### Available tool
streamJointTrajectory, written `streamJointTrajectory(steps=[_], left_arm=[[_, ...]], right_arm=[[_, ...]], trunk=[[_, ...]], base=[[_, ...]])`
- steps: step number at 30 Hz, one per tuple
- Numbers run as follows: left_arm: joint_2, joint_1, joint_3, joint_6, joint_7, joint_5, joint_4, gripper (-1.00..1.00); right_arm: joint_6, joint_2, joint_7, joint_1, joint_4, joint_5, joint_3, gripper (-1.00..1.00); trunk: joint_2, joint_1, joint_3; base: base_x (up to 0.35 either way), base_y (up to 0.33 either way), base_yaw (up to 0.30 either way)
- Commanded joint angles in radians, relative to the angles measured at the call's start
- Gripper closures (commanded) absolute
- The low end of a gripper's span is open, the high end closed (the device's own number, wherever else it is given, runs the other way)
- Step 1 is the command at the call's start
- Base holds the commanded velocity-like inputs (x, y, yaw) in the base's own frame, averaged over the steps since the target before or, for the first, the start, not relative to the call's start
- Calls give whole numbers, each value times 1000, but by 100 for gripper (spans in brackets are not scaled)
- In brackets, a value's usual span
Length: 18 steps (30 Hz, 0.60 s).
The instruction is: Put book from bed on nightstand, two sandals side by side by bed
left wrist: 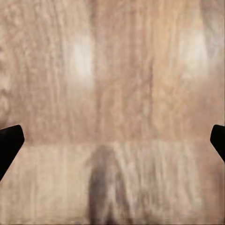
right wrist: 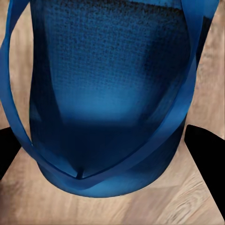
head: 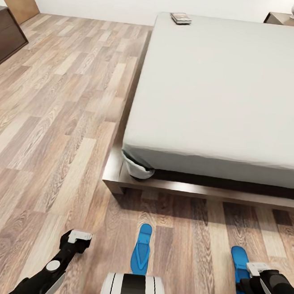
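Only one of the two bright blue sandals lies flat on the wood-plank floor (head: 54, 124); the right gripper (right wrist: 112, 154) holds the raised sandal (right wrist: 110, 93), its dark fingers closed on either side of the woven sole and smooth straps; the other sandal (head: 141, 255) lies well apart from it, between the two arms; the left gripper (left wrist: 112, 140) is open over bare grained planks; beyond, the low bed (head: 228, 96) shows its plain off-white mattress and dark frame; the thin book (head: 181, 18) rests at its far corner.
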Motion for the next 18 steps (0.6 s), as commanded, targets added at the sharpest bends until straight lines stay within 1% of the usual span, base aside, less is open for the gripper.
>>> streamJointTrajectory(steps=[1,3,4,5,7,8,10,11,13,15,16,18], left_arm=[[3,-1,-7,-4,4,10,17,-100],[20,-1,-7,-6,-7,11,48,-100],[38,-1,-6,-11,-22,12,67,-100],[49,-1,-4,-17,-37,13,77,-100],[68,-1,5,-32,-102,28,92,-100],[77,-1,13,-35,-140,43,97,-100],[103,-1,42,-39,-237,92,103,-100],[126,-1,68,-40,-328,140,104,-100],[157,-1,101,-39,-461,203,104,-100],[184,-1,126,-37,-576,255,99,-100],[195,-1,137,-36,-615,276,93,-100],[209,-1,150,-25,-656,313,69,-100]], right_arm=[[5,-1,-4,0,-2,-9,5,100],[5,0,-4,0,-4,-9,4,100],[5,1,-4,0,-5,-9,4,100],[5,1,-4,0,-6,-9,4,100],[4,1,-3,0,-6,-10,4,100],[4,1,-3,0,-7,-10,4,100],[3,1,-2,0,-7,-10,4,100],[3,1,-2,0,-7,-10,4,100],[-1,1,-2,0,-7,-10,4,100],[-25,1,-2,0,-6,-10,4,100],[-40,1,-2,0,-6,-11,4,100],[-60,2,-2,0,-5,-11,4,100]], trunk=[[0,0,-1],[0,0,-1],[0,0,-1],[0,0,-1],[0,0,-1],[0,0,-1],[0,0,-1],[0,0,-1],[0,0,-1],[0,0,-1],[0,0,-1],[0,0,-1]], base=[[0,283,0],[0,283,0],[0,283,0],[0,283,0],[0,264,0],[0,212,0],[0,161,0],[0,89,0],[0,47,0],[0,19,0],[0,10,0],[0,5,0]])
